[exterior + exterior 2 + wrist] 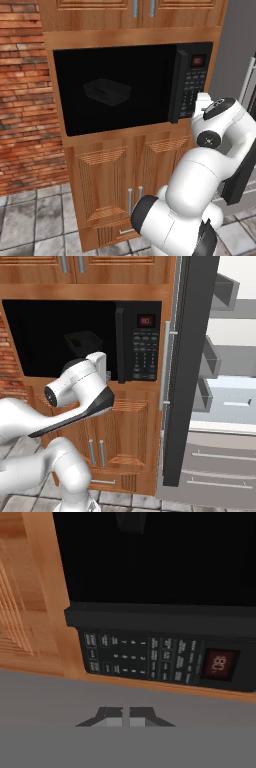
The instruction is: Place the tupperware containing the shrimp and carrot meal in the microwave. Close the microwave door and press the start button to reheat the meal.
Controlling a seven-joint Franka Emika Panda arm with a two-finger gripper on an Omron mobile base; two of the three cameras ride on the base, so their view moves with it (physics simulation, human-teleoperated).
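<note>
The microwave [115,90] sits built into wooden cabinetry, and its dark-glass door [60,336] stands shut with the bar handle [174,85] beside the keypad [140,657]. Through the glass the tupperware [106,91] shows dimly as a grey tub inside, also seen as a dark tub [82,342] from the right. The dark glass hides the meal. The red display [219,664] is lit. My gripper [125,717] is shut with nothing in it, fingertips together, a short way in front of the keypad.
A tall grey fridge door [190,371] stands open just right of the microwave, with shelf bins [215,356] behind it. Wooden cabinet doors [115,185] lie below, a brick wall [25,100] to the left.
</note>
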